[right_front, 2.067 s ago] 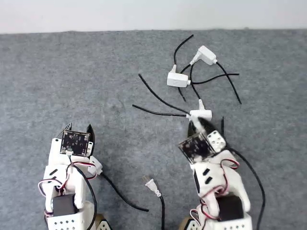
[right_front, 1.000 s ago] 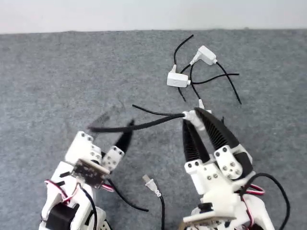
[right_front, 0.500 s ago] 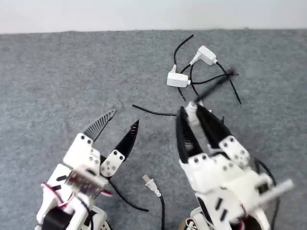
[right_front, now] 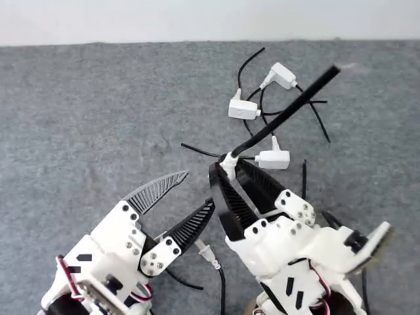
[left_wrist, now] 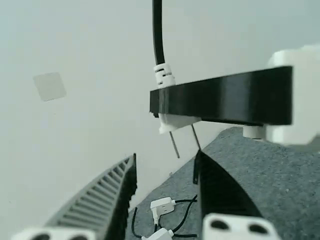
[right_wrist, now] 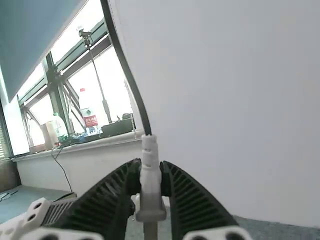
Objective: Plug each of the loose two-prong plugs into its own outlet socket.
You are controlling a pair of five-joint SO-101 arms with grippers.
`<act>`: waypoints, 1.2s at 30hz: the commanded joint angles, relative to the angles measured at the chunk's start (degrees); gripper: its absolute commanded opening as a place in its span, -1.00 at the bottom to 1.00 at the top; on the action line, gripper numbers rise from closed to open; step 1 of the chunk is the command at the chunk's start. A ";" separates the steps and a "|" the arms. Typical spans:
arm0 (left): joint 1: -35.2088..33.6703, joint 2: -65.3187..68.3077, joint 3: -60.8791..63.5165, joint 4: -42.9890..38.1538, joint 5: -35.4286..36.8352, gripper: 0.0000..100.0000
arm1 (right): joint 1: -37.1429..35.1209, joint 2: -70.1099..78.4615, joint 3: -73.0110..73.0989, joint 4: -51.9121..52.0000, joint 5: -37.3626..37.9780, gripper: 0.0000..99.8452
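- Two-prong plug [right_front: 228, 160]: a small white body on a black cord [right_front: 289, 111], lifted off the grey mat [right_front: 98, 105]. It is clamped across its body between the fingers of the right gripper [right_front: 226, 168].
- Prongs [left_wrist: 185, 141]: in the left wrist view both stand bare below the clamping finger and look straight.
- Cord: it rises from the plug in a near-straight line through the air, so I judge it stiff enough to lever the plug in the grip.
- Handling, judged: light, with a hard and probably smooth shell and thin prongs that would bend. Hold belongs on the flat sides of the body, never on the cord.
- Left gripper [right_front: 200, 188]: fingers partly open, holding nothing, close beside the right gripper.
- Second plug [right_front: 209, 253]: lies on the mat between the two arms, by the left gripper's nearer finger.
- Outlet sockets: the nearest [right_front: 272, 159] lies just beside the right gripper's tips. Two more [right_front: 244, 109] [right_front: 282, 75] lie farther off among crossed cords.
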 commanded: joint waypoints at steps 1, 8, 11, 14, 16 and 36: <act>0.44 -0.88 -2.51 0.09 -3.78 -0.64 | -0.84 0.75 -4.22 3.30 -0.97 -0.98; 0.44 -0.88 -1.45 -0.26 -4.04 -0.64 | -0.92 0.75 -4.84 6.02 -0.97 -0.98; 0.44 -0.88 -1.45 -0.26 -4.04 -0.64 | -0.92 0.75 -4.84 6.11 -0.88 -0.98; -1.23 -0.88 -1.45 -0.26 -4.04 -0.64 | -0.92 0.40 -4.84 6.11 -0.88 -0.98; -4.22 -0.88 -1.54 -0.35 -3.69 -0.64 | -0.92 -1.01 -4.84 6.64 -0.79 -0.98; -7.74 -0.88 1.63 -1.49 -3.60 -0.64 | -10.42 -2.42 -8.35 21.58 -0.62 -0.98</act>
